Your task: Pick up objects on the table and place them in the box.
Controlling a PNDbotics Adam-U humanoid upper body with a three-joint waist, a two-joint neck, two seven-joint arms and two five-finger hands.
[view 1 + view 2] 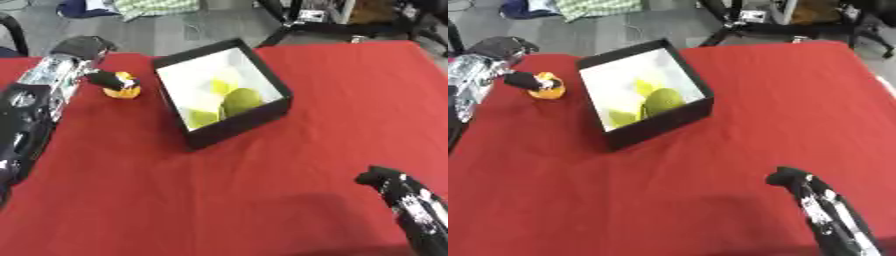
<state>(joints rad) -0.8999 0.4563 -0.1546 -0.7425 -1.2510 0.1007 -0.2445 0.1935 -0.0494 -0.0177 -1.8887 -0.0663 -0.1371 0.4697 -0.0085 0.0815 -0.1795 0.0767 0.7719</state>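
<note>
Fingers of my left hand (107, 79) are open over an orange object (123, 90) on the red table (262, 180), just left of the black box (223, 90), which holds yellow-green fruit (241, 100). My right hand (385, 180) shows at the lower right, well apart; I cannot tell its fingers' state.

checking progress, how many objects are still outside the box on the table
1: an orange object left of the box, with the open left hand over it. Nothing else shows on the cloth.
</note>
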